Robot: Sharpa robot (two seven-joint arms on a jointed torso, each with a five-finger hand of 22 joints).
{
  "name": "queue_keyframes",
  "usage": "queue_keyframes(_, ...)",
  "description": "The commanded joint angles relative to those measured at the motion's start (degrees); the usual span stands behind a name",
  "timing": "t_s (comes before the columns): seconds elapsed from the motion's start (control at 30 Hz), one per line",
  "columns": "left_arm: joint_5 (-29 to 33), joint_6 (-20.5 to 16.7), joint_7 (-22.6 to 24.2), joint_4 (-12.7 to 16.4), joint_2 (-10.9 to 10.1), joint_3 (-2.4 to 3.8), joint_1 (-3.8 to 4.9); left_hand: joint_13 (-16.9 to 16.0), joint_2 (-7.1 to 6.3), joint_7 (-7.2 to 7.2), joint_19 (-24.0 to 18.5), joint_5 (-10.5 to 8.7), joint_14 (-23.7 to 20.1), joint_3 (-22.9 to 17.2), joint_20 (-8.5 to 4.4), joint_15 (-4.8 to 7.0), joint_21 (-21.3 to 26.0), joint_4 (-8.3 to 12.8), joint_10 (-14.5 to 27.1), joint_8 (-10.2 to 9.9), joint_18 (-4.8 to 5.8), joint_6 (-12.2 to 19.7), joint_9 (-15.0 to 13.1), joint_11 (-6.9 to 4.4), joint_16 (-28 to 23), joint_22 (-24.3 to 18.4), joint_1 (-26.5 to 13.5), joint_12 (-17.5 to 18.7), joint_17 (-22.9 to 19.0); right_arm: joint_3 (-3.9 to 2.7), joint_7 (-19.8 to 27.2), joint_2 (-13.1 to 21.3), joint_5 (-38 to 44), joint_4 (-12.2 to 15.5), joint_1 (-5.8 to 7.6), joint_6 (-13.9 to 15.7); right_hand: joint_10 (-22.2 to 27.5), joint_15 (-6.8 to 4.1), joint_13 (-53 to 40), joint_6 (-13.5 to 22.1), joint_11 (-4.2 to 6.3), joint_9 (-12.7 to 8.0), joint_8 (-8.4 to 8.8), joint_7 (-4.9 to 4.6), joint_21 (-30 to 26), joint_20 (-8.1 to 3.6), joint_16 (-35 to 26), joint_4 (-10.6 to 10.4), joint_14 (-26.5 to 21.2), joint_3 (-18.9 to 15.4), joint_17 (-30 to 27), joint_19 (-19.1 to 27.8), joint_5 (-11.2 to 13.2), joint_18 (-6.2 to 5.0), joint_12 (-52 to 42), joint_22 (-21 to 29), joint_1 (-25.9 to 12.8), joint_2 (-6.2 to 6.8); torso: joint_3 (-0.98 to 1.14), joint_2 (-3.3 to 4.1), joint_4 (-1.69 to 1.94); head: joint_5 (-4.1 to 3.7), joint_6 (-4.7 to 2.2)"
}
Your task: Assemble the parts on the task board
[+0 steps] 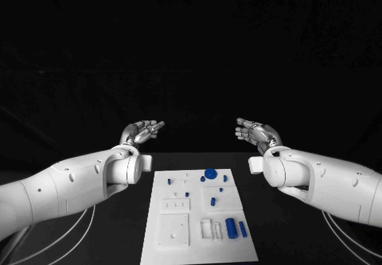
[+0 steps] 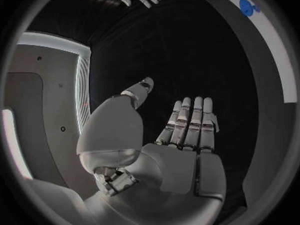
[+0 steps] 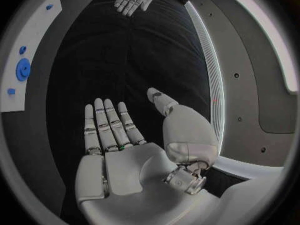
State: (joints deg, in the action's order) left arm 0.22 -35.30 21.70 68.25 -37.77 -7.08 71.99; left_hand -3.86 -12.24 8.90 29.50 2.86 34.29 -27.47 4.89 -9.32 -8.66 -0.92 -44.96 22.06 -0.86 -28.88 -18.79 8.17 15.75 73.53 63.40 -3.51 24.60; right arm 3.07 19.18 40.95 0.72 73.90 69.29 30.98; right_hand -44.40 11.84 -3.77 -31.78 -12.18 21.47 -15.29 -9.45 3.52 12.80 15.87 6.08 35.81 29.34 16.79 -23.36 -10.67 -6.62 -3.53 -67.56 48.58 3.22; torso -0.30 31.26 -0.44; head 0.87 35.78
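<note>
The white task board (image 1: 179, 243) lies in the middle of the table in the head view. Blue parts sit on it: a round disc (image 1: 210, 173) near its far edge, small pegs (image 1: 169, 180) around it, and two cylinders (image 1: 232, 228) near its front right. My left hand (image 1: 142, 131) is raised beyond the board's far left, fingers apart and holding nothing. My right hand (image 1: 253, 131) is raised beyond the far right, palm toward the left hand, also holding nothing. In the left wrist view my left hand (image 2: 181, 130) is flat and spread; the right wrist view shows my right hand (image 3: 112, 130) the same way.
The board (image 2: 275, 40) curves along the rim of the left wrist view with the blue disc (image 2: 246, 7) on it. The right wrist view shows the board (image 3: 28, 50) and the disc (image 3: 23, 69) too. Black table surrounds the board.
</note>
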Motion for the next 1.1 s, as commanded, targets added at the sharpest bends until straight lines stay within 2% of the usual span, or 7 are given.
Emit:
queue_keyframes(0.03, 0.0, 8.2, -5.5, -3.5, 1.2, -0.86, 1.78, -0.2, -0.3, 0.41, 1.6, 0.49, 1.7, -1.0, 0.05, -0.29, -0.7, -0.1, -1.9, 1.0, 0.86, -1.3, -0.8, 0.28, 1.1, 2.9, 2.8, -0.5, 1.1, 0.5, -8.2, -0.8, 2.5, -3.3, 1.67, -13.3, -2.4, 0.61, -0.2, -1.7, -0.64, 0.9, -1.11, -3.62, 0.5, 0.47, 1.2, 1.3, 1.9, 1.3, 0.8, -1.5, -0.5, -1.36, -0.5, -3.0, 3.1, 0.32, -0.02, -0.01, -0.02, 0.0, 0.0)
queue_keyframes(0.2, 0.0, 11.1, -7.7, -7.8, 2.6, -2.21, 4.12, -0.2, 0.21, 0.61, 2.4, 0.48, 2.4, -0.4, -0.37, -0.19, -1.2, -0.2, -2.2, 1.1, 0.86, -1.4, -1.1, 0.44, 1.6, 2.8, 3.1, -0.5, 1.4, 1.34, -12.4, -1.9, 3.3, -7.8, 4.2, -19.6, -3.3, 0.74, -0.2, -2.2, -0.78, 0.9, -1.63, -3.75, 0.6, 0.47, 1.7, 3.3, 2.7, 1.6, 1.1, -2.6, 0.0, -1.82, -0.5, -3.2, 4.8, 0.65, -0.02, -0.01, -0.02, 0.0, 0.0)
queue_keyframes(0.4, 0.0, 11.8, -8.3, -8.9, 2.9, -2.55, 4.71, -0.5, 1.97, 1.69, 6.2, 0.74, 6.1, 1.3, -1.71, 0.4, -2.6, 0.5, -5.3, 2.1, 0.37, -3.8, -1.8, 0.94, 3.4, 2.6, 3.8, -1.3, 2.0, 1.76, -14.5, -2.4, 3.7, -10.1, 5.48, -22.8, -5.5, 0.93, -0.4, -3.7, -1.0, 1.1, -2.58, -3.99, 0.9, 0.45, 2.6, 5.9, 4.6, 2.2, 1.6, -4.8, 0.3, -2.75, -0.9, -3.4, 7.0, 1.33, -0.02, -0.01, -0.02, 0.0, 0.0)
queue_keyframes(0.47, 0.4, 12.5, -6.1, -8.7, 2.8, -2.63, 3.84, -0.5, 2.52, 1.81, 7.3, 0.82, 7.3, 1.9, -1.92, 0.56, -2.8, 0.8, -6.6, 2.2, 0.04, -4.6, -1.8, 1.01, 3.8, 2.5, 3.9, -1.5, 2.0, 1.98, -12.7, -4.7, 17.8, -14.2, 4.81, -20.1, -6.6, 0.81, -0.4, -4.5, -0.92, 1.1, -3.01, -3.96, 1.1, 0.49, 3.2, 6.8, 5.8, 2.6, 1.8, -6.3, 0.3, -3.39, -1.0, -3.2, 7.7, 1.39, -0.23, -0.1, 0.01, 0.21, 0.86)
queue_keyframes(0.9, -0.1, 13.6, -6.3, -4.6, 0.6, -2.72, 3.86, -1.3, 4.58, 2.6, 15.7, 0.98, 18.2, 3.5, -3.47, 2.21, -7.2, 2.9, -16.1, 3.4, -3.17, -11.5, -2.1, 0.79, 8.9, 2.9, 4.9, -4.2, 4.0, 1.97, -11.9, -5.3, 40.4, -14.0, 4.26, -17.1, -13.8, -3.81, -0.8, -10.4, 1.47, 1.5, -5.56, -2.44, 4.7, 0.48, 8.9, 9.6, 17.5, 4.7, 4.7, -18.4, 0.7, -7.97, -2.5, -3.0, 10.0, 1.23, -0.47, 0.38, 0.13, 0.83, 0.85)
queue_keyframes(0.93, -0.1, 13.6, -5.9, -3.9, 0.2, -2.72, 3.86, -1.5, 4.94, 2.18, 18.0, 1.0, 21.1, 3.6, -4.3, 3.32, -9.0, 3.4, -17.9, 3.6, -3.65, -12.7, -2.1, 0.21, 10.6, 3.0, 5.2, -4.9, 5.0, 1.97, -12.0, -5.5, 43.4, -13.9, 4.2, -14.9, -15.7, -7.32, -1.1, -12.0, 2.19, 1.7, -6.26, -2.07, 8.7, -1.23, 12.9, 9.7, 24.5, 5.4, 6.9, -26.1, 1.3, -8.38, -3.2, -4.0, 11.2, 1.22, -0.49, 0.54, 0.2, 0.79, 0.92)
queue_keyframes(1.1, -0.5, 14.5, -5.1, 0.5, -2.2, -2.73, 3.86, -1.2, 6.19, 1.21, 22.7, 1.29, 27.2, 2.8, -7.43, 6.82, -16.0, 5.8, -21.4, 2.8, -3.61, -16.1, -1.6, -1.02, 15.6, 3.0, 6.1, -5.3, 8.8, 1.96, -12.1, -6.4, 52.7, -14.3, 3.97, -13.6, -18.6, -11.25, -1.2, -14.0, 4.98, 1.6, -6.54, -1.87, 17.4, -7.73, 23.4, 10.3, 40.2, 6.4, 14.7, -43.5, 1.2, -8.38, -3.3, -5.9, 12.6, 2.71, -0.54, 1.77, 0.56, 0.6, 0.59)
